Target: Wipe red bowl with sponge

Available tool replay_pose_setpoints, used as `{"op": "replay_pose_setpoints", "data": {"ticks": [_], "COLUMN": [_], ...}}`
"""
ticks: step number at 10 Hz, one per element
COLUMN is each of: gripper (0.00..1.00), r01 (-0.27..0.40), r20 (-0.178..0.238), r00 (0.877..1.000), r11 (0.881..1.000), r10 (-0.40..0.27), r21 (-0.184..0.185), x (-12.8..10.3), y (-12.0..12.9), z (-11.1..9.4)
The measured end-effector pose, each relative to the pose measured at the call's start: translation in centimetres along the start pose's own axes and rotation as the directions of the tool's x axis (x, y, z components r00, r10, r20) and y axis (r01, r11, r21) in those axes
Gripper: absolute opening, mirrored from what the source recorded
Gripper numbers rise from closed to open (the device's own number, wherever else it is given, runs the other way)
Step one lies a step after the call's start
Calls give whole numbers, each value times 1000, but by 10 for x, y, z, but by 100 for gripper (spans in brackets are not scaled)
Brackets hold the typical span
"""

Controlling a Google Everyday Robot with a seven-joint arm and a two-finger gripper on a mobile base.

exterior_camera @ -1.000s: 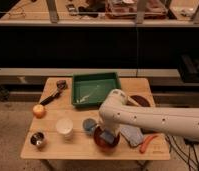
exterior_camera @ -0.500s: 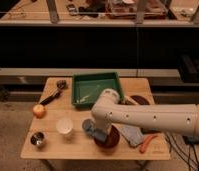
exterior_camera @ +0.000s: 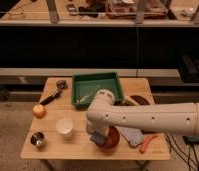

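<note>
The red bowl (exterior_camera: pixel 112 138) sits near the front edge of the wooden table (exterior_camera: pixel 53 150), partly covered by my white arm (exterior_camera: pixel 143 118). The arm reaches in from the right and bends down at the bowl's left side. My gripper (exterior_camera: pixel 95 134) is at the bowl's left rim, mostly hidden under the arm. A small blue-grey sponge (exterior_camera: pixel 97 138) shows right at the gripper, touching the bowl's left edge.
A green tray (exterior_camera: pixel 95 80) stands behind the bowl. A white cup (exterior_camera: pixel 64 126), a metal cup (exterior_camera: pixel 38 139), an orange (exterior_camera: pixel 39 111) and a dark brush (exterior_camera: pixel 56 93) are on the left. A grey cloth (exterior_camera: pixel 131 135), an orange-red stick (exterior_camera: pixel 147 143) and a dark plate (exterior_camera: pixel 139 100) are on the right.
My arm has swung to the left over the bowl, and the gripper with the sponge now sits at the bowl's left rim. The other things have not moved.
</note>
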Motion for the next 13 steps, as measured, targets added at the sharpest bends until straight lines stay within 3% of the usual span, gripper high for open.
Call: {"op": "replay_pose_setpoints", "data": {"ticks": [1,2,3,6,10,13], "gripper": [0,0,0,0,0,0], "r01": [0,-11,-26,-79,-114,-86], "r20": [-4,-14,-20,-37,-30,-12], "r00": [1000,1000,1000,996,993,996], "r11": [1000,999,997,992,991,996], "r10": [0,11,24,75,112,86], "r21": [-11,-52,-71,-95,-71,-35], "x": [0,-1,0,9,30,35], "y": [4,24,36,61,59,30], "z": [-2,-8,-10,-11,6,20]}}
